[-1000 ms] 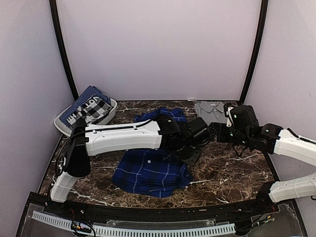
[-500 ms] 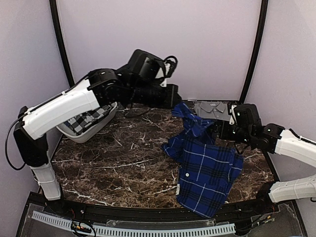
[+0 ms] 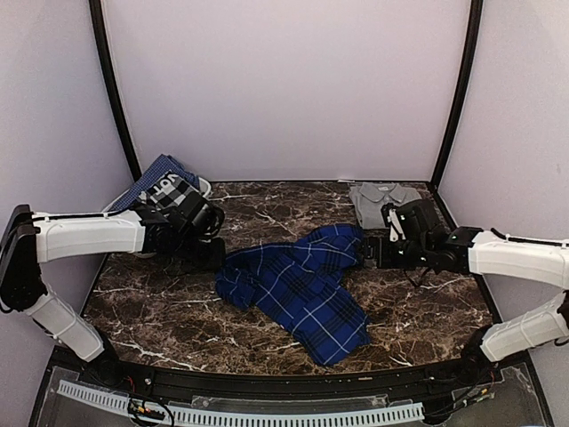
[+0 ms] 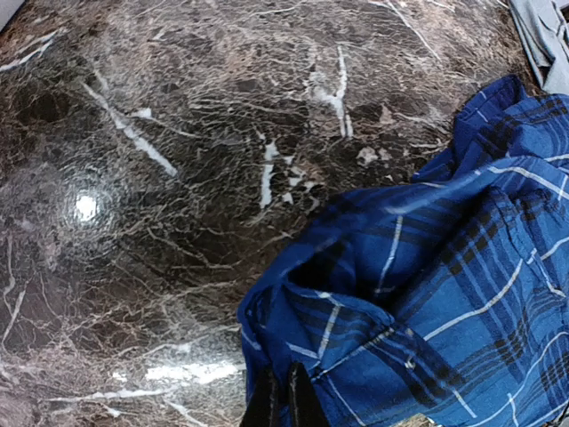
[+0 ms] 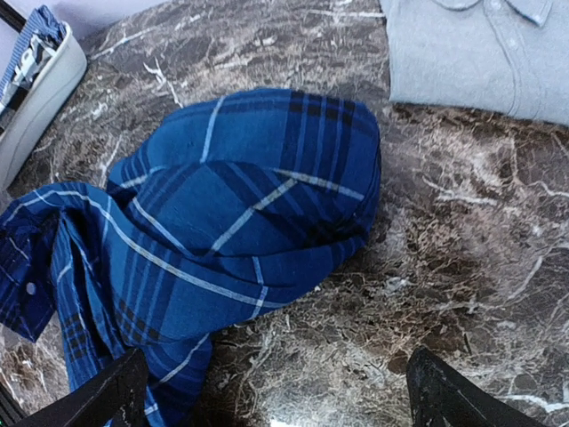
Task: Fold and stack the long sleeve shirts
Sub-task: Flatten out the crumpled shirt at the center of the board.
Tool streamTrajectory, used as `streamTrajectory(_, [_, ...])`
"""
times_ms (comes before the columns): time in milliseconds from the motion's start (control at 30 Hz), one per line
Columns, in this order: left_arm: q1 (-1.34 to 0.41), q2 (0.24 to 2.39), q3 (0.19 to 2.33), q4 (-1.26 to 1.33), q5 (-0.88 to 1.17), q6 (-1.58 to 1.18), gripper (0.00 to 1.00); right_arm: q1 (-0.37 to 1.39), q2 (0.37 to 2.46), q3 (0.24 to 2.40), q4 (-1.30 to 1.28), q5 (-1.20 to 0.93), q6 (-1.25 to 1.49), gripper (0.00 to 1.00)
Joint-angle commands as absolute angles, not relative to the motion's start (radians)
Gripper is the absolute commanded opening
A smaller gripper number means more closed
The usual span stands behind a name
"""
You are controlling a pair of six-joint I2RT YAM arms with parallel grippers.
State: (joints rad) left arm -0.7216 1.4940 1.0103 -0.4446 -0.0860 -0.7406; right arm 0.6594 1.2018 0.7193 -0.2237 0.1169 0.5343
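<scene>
Top external shows the plaid shirt [image 3: 298, 285] crumpled on the desk [image 3: 267, 213], left gripper [image 3: 216, 263] pinching its edge, right gripper [image 3: 367, 252] spread beside it: flattening seems underway, needing the right to grab the opposite edge.

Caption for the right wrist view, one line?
Open right gripper faces the crumpled blue plaid shirt on the marble table, grey shirt beyond.

The dark brown marble table [image 3: 267, 213], veined in white, carries a royal-blue and black plaid cloth shirt [image 3: 298, 285] lying crumpled and spread across its middle. A plain grey collared shirt [image 3: 378, 200] lies flat at the far right corner, apart from the plaid one. A white plastic basket [image 5: 53, 80] holding patterned blue and black-and-white cloth [image 3: 160, 178] sits at the far left corner.
</scene>
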Motion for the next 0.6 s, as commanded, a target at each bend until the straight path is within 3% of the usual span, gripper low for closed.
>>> streamTrajectory(0, [-0.694, 1.448, 1.009, -0.407, -0.083, -0.770, 0.00, 0.664, 1.267, 0.688, -0.160, 0.079, 0.526, 0.98])
streamTrajectory(500, [-0.688, 1.485, 1.144, -0.430, -0.092, -0.698, 0.00, 0.662, 1.490, 0.757, 0.057, -0.027, 0.648, 0.94])
streamTrajectory(567, [-0.683, 1.477, 1.163, -0.436, -0.093, -0.687, 0.00, 0.655, 1.521, 0.756, 0.099, -0.053, 0.669, 0.89])
